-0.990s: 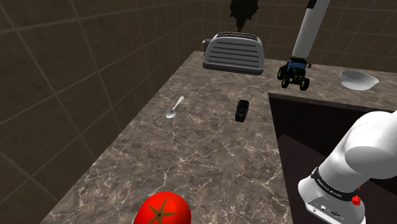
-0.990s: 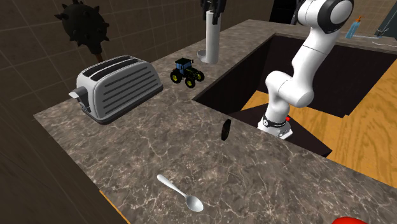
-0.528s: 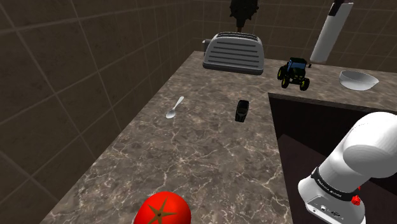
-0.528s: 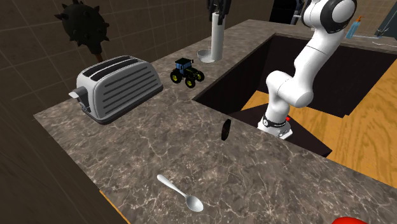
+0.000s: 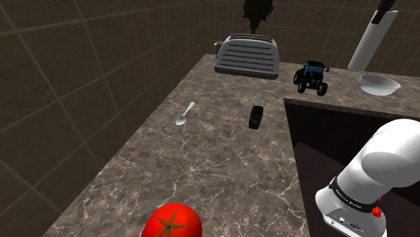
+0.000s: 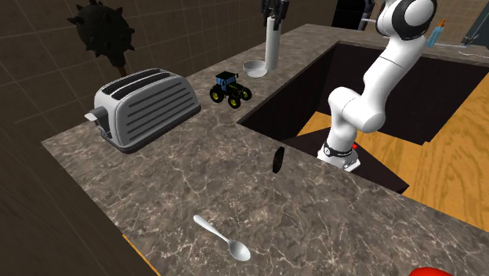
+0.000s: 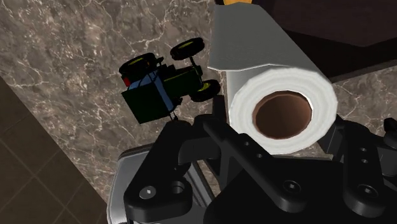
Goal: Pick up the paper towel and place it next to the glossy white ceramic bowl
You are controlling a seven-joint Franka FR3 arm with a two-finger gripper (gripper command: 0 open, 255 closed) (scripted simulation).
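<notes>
Clasping the top end of the paper towel roll (image 5: 368,42), which hangs tilted below the jaws with the white bowl (image 5: 379,84) close beneath it, the gripper (image 7: 280,124) risks clipping the bowl's rim on descent, or releasing a slanted roll that topples away.

Surface (image 5: 222,161): dark marbled stone
Back: toaster (image 5: 247,56), toy tractor (image 5: 311,77), bowl (image 5: 379,84)
Middle: spoon (image 5: 184,114), black phone (image 5: 256,116)
Front: tomato (image 5: 171,221)
</notes>
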